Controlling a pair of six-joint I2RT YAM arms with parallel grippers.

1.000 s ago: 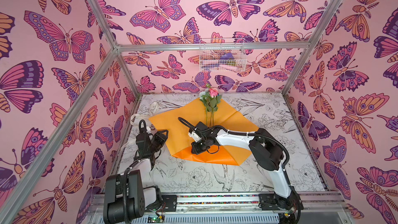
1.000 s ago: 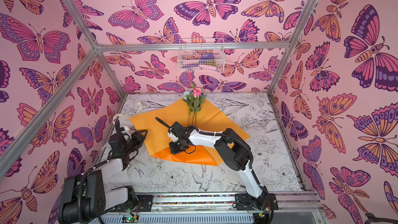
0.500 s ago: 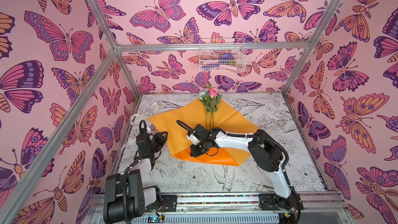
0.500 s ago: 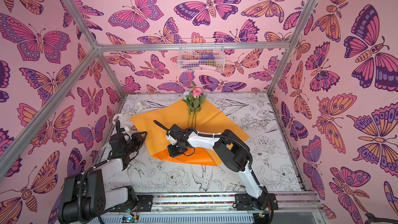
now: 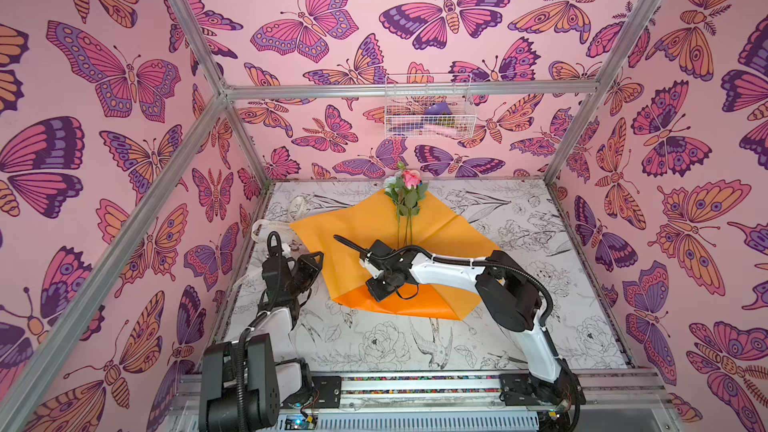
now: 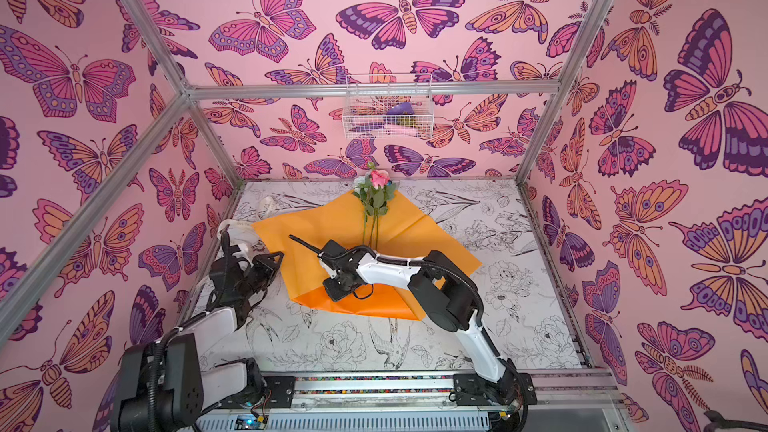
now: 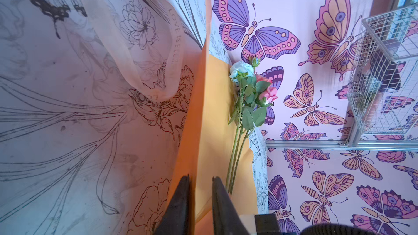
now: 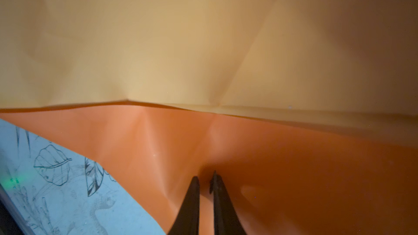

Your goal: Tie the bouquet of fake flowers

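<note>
A cream ribbon (image 5: 266,227) lies at the left side of the bench (image 5: 540,326), just beside the left corner of the paper (image 5: 357,234). The left gripper (image 7: 200,178) sits at the paper's left edge, its jaws a narrow gap apart with that edge between them; I cannot tell whether they pinch it. The bouquet (image 5: 405,201) lies mid-bench on the spread orange paper. Its pink and pale blooms are at the far edge near the back wall, and its stems run nearward under the right arm. The right gripper (image 8: 204,175) is at the paper's near fold, jaws almost together, pinching the deeper-orange flap; creases radiate from its tips. A wire basket (image 5: 428,108) hangs on the back wall.
</note>
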